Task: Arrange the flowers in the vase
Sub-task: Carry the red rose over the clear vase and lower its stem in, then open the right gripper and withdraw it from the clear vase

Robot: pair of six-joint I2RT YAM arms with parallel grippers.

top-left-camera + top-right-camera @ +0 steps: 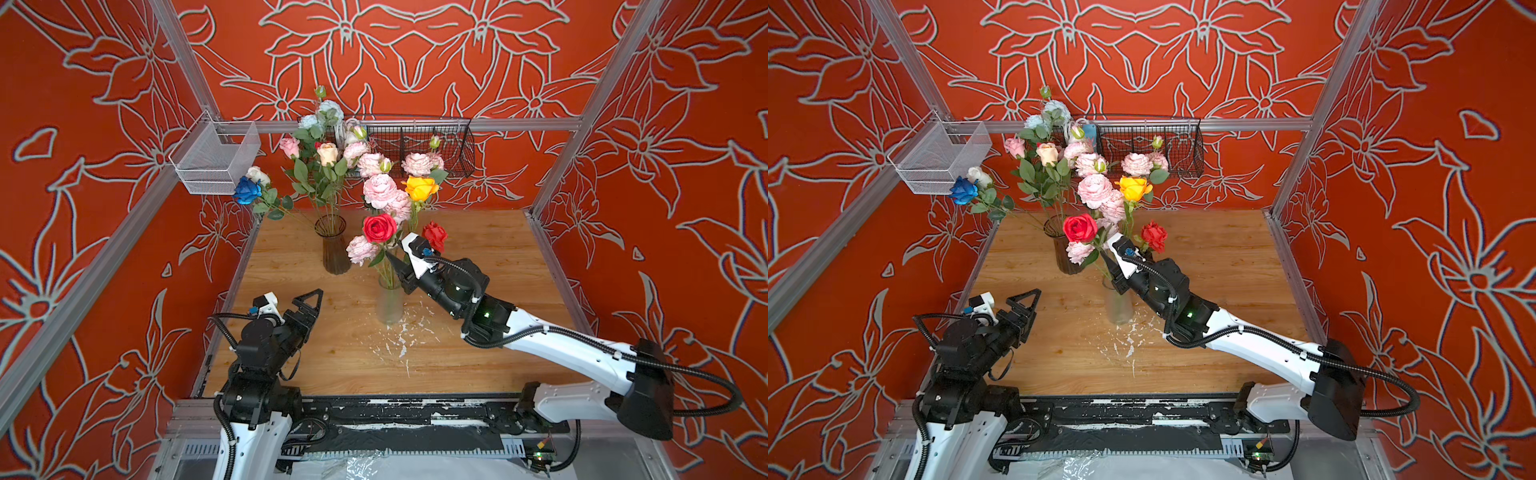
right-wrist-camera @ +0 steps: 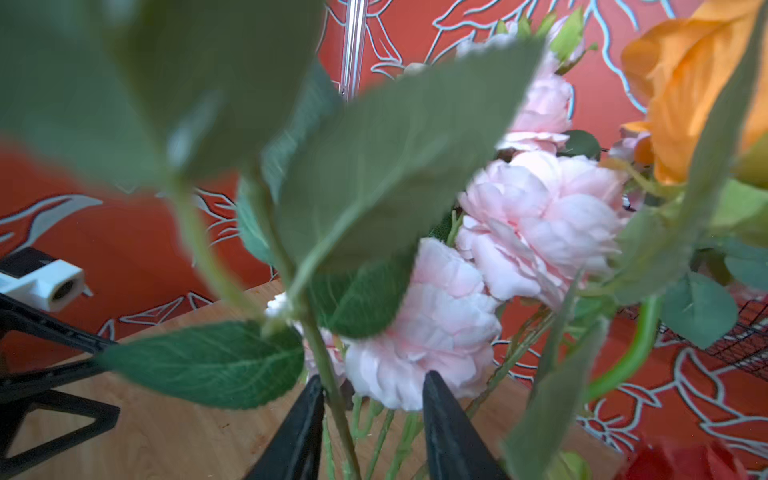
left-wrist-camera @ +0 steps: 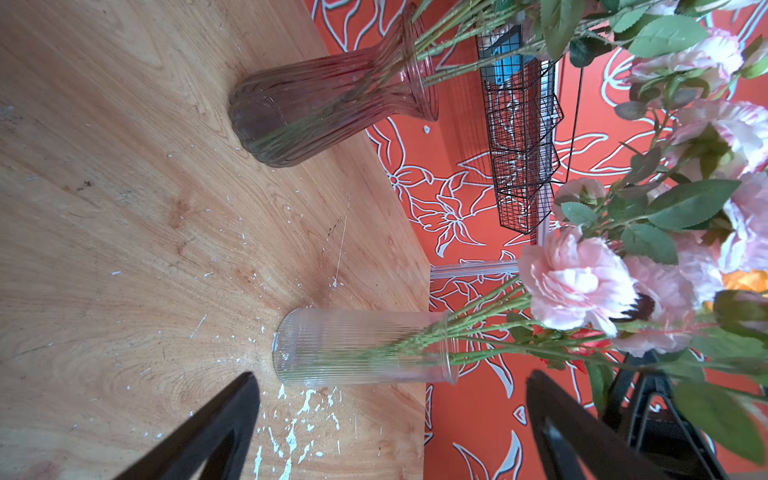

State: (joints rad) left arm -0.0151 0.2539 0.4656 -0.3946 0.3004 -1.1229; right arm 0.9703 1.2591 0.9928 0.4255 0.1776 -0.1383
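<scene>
Over the clear vase (image 1: 390,305), the right claw (image 2: 372,380) is partly open — a green stem (image 2: 332,399) runs between its fingers (image 2: 299,436), touching one, but nothing is squeezed. The flowers (image 1: 380,191) stand in this vase, more in the dark vase (image 1: 332,245) behind. The left claw (image 3: 390,374) is wide open and empty. Leaves (image 2: 395,166) hang all around the right claw — pulling back could catch one and tug the stem out, or tip the thin vase.
</scene>
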